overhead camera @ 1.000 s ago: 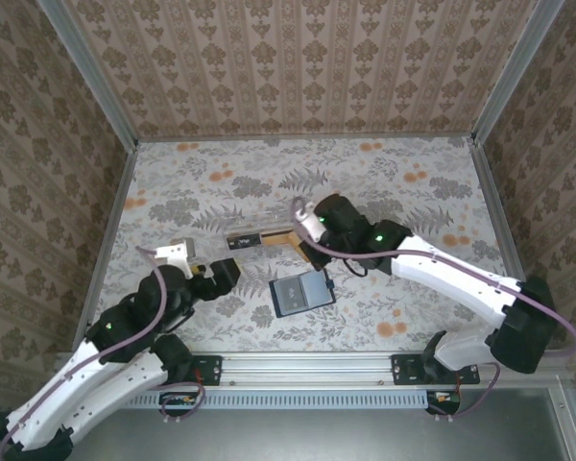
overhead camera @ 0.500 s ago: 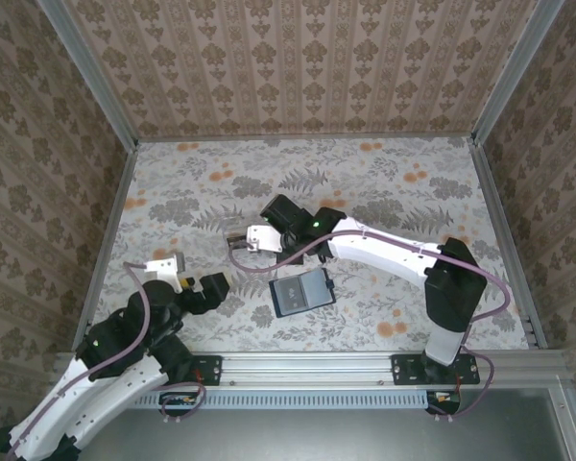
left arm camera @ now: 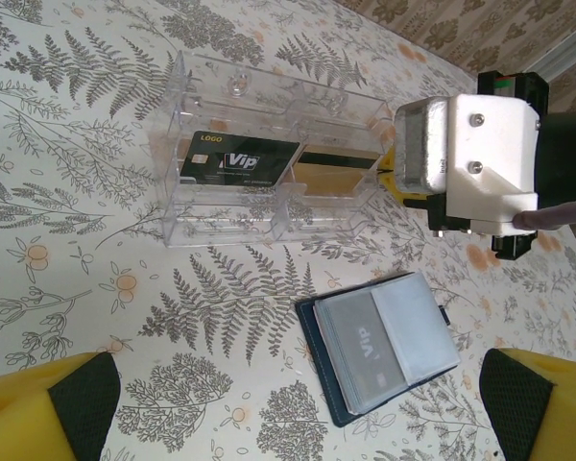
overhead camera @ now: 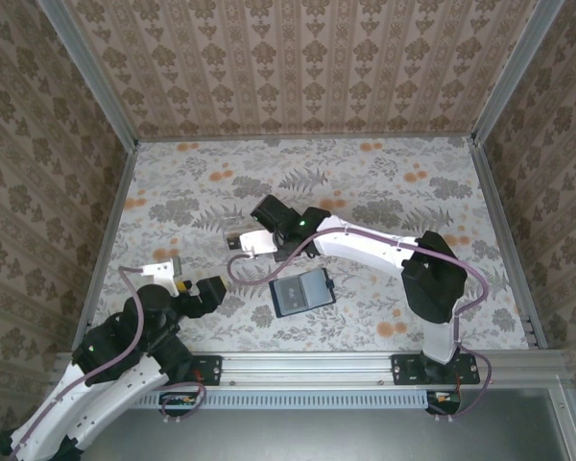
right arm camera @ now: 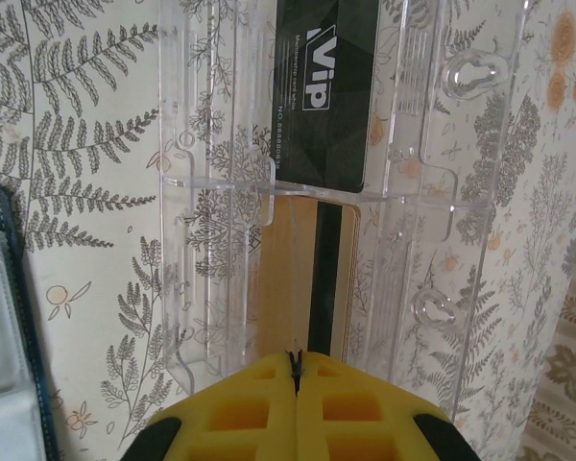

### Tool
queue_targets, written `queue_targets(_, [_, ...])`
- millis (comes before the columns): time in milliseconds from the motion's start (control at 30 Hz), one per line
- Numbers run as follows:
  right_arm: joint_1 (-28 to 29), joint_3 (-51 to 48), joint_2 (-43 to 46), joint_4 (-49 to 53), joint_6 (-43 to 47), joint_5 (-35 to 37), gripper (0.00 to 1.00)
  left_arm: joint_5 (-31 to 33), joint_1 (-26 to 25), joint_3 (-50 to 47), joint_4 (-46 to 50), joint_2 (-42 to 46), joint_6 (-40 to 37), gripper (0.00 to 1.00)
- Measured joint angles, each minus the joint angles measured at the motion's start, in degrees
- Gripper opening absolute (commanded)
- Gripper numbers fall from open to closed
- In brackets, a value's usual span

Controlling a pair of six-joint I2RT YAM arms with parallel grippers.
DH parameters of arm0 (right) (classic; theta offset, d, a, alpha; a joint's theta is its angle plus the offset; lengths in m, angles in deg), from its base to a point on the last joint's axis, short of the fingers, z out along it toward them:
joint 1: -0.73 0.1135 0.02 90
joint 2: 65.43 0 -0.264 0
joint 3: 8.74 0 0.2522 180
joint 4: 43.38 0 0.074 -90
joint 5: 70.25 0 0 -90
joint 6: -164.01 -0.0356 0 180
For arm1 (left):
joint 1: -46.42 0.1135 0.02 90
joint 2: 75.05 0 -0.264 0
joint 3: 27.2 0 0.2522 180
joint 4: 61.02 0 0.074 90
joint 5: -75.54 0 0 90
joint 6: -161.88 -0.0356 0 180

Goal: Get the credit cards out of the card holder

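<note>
The card holder (overhead camera: 302, 291) lies open on the table, dark navy, its greyish sleeves up; a "Vip" card shows through one sleeve (left arm camera: 365, 348). Its edge also shows at the left of the right wrist view (right arm camera: 0, 288). To its far left stands a clear plastic box (left arm camera: 221, 115) holding a black Vip card (left arm camera: 240, 159) and a gold card (right arm camera: 288, 279) with a black stripe. My right gripper (right arm camera: 295, 357) is shut, tips over the gold card's near end, seemingly pinching it. My left gripper (left arm camera: 296, 384) hangs open above the table, near the card holder.
The right arm (overhead camera: 384, 252) stretches leftwards across the middle of the table, just beyond the card holder. The right gripper's white body (left arm camera: 466, 163) sits at the box's right end. Metal rails (overhead camera: 110, 250) and papered walls border the flowered tabletop.
The right gripper, shut throughout, has swung left from beside the box's right end to over the box. The left arm has drawn back towards the near left corner.
</note>
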Motion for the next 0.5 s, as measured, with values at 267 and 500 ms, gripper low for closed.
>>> queue_targets(267, [-0.7, 2.5, -3.5, -0.6, 0.5, 0.1, 0.0, 0.0, 0.0, -0.7, 1.4, 0.0, 0.0, 1.0])
queue_targets(500, [-1.8, 3.0, -4.3, -0.7, 0.5, 0.1, 0.0, 0.0, 0.0, -0.9, 1.7, 0.0, 0.0, 1.0])
